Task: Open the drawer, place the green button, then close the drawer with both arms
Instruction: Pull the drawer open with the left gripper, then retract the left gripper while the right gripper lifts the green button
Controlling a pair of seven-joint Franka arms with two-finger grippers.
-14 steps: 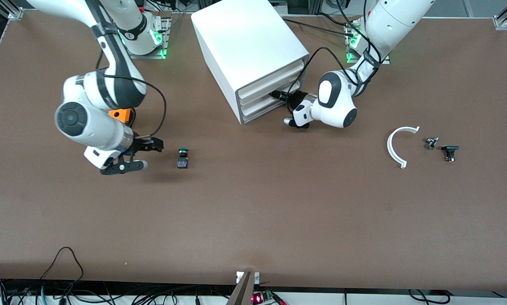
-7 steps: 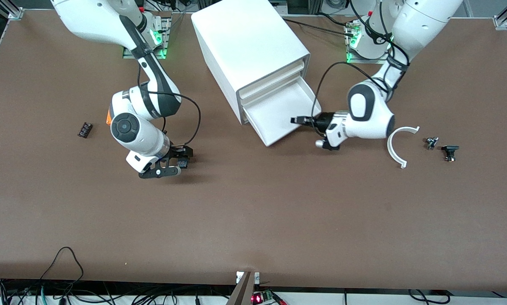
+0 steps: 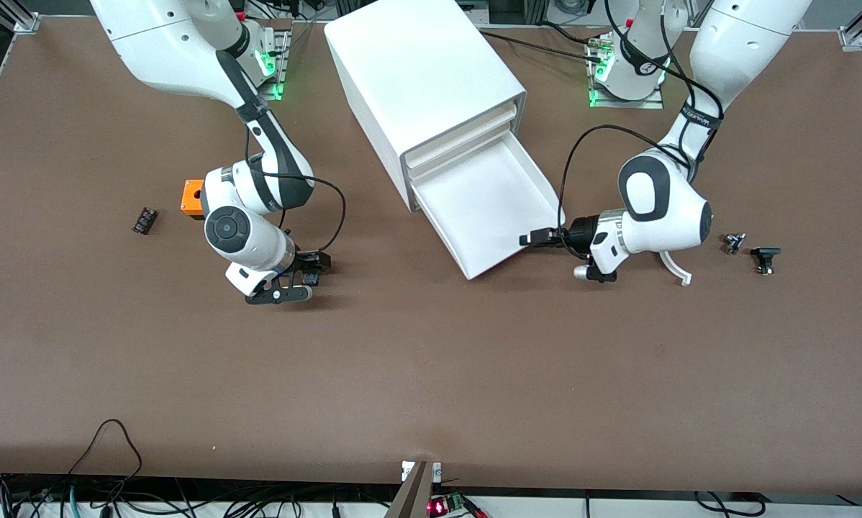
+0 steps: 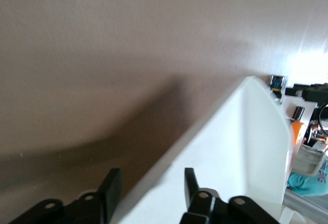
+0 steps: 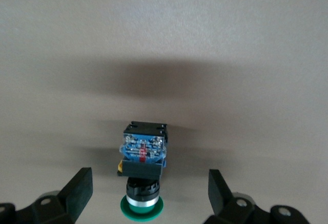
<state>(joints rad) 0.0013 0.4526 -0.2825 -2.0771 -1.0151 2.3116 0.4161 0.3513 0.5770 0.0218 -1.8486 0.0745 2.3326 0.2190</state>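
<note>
The cabinet's (image 3: 424, 79) lowest drawer (image 3: 488, 208) stands pulled far out, and its tray shows empty. My left gripper (image 3: 535, 237) is at the corner of the drawer's front edge. In the left wrist view the left gripper (image 4: 150, 188) is open, with the drawer's white front wall (image 4: 230, 157) running between its fingers. The button (image 5: 143, 155), green cap (image 5: 142, 206) and black body, lies on its side on the table. My right gripper (image 5: 149, 190) is open, with one finger on each side of it. In the front view the right gripper (image 3: 314, 267) hides most of the button.
An orange box (image 3: 192, 199) and a small black part (image 3: 144, 220) lie toward the right arm's end. A white curved piece (image 3: 679, 272) and two small dark parts (image 3: 733, 242) (image 3: 765, 257) lie toward the left arm's end.
The drawer has slid farther out, and my left gripper has moved with its front edge toward the front camera. My right gripper has stayed around the button, only shifting a little.
</note>
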